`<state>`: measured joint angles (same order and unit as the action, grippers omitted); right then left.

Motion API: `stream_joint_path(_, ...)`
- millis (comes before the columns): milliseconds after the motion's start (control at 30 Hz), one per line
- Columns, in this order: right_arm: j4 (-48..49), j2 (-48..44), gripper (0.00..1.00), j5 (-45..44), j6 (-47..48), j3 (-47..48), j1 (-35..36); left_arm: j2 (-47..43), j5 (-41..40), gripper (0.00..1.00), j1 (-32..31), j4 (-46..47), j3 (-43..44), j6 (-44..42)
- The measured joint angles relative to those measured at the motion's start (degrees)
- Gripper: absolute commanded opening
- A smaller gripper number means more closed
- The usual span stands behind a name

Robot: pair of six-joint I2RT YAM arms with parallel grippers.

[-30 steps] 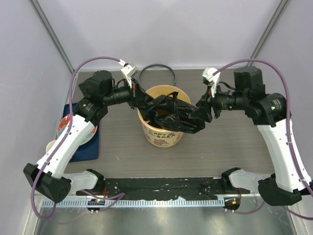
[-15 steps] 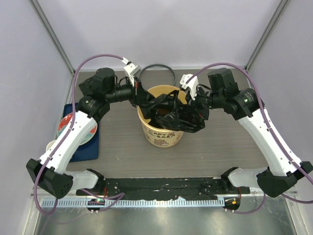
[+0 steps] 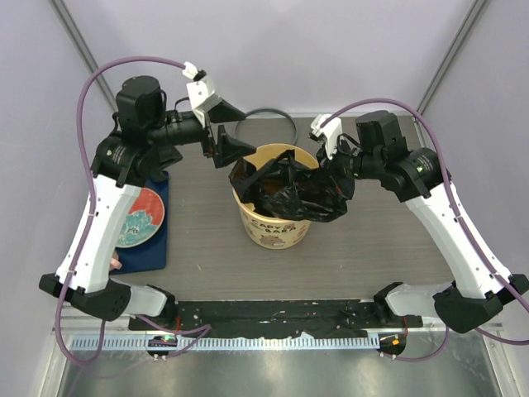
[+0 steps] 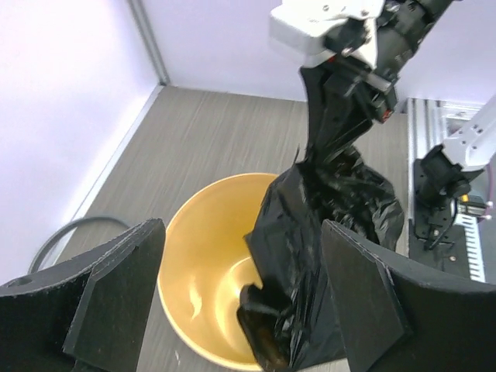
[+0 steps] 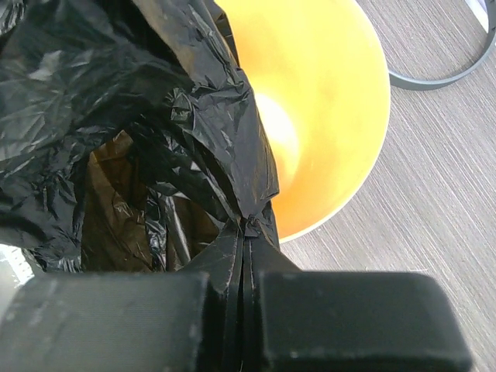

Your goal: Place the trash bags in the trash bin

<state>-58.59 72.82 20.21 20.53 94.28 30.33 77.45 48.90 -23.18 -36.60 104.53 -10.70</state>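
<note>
**Bag Released on 1 Side, Gripped on the Other**

The trash bag (image 3: pixel 293 198) is let go by the left gripper (image 3: pixel 234 131). A second ago this gripper was closed on the film at the left rim of the trash bin (image 3: pixel 273 230). It is now raised up and away from the bin, its 2 fingers spread wide with nothing between them.

The right gripper (image 3: pixel 332 178) is clamped tight on a pinched fold of the black film just above the bin's right rim. The crinkled sheet is draped over that side, part sunk into the yellow interior and part hung down the outer wall.

The task is judged about half done. The left edge is freed to drop, but the bulk is yet to be pushed below the rim.

The bin is set mid-way across a grey wood-grain table (image 3: pixel 388 240). A dark grey ring (image 3: pixel 263 109) lies behind it, and a patterned plate (image 3: pixel 136 217) on a blue mat (image 3: pixel 157 252) is seen to the left. The cell is enclosed by pale lilac walls (image 3: pixel 273 50).
</note>
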Motion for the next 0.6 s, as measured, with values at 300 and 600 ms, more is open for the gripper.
stream_joint_path(300,0.3,1.4,0.01,0.0,-2.5,1.6,-0.1,11.5,0.8,0.83,-8.7,-6.1,6.1,-0.7)
stream_joint_path(600,1.0,3.8,0.01,0.2,-5.0,3.6,-2.6,12.5,5.7,0.0,-11.2,-15.2,5.9,-5.7)
